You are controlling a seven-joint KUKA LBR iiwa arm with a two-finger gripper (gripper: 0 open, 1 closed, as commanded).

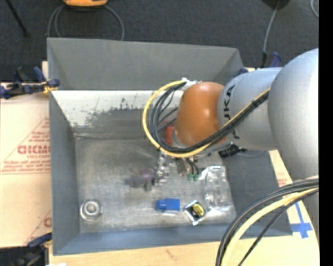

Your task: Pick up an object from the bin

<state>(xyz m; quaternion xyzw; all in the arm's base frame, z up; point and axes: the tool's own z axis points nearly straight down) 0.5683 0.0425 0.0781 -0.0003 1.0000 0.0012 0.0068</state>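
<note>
Orange wrist cover (198,115) nearest the lens, claw (164,169) low beneath it, open or closed impossible to tell; small dark purplish piece (143,179) just left of claw, apparently lying lengthwise left-to-right, probably likeliest pick; blue block (168,205) farther off

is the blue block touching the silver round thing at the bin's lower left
Apart. The camera view shows bare bin floor between the blue block and the silver round thing.
</note>
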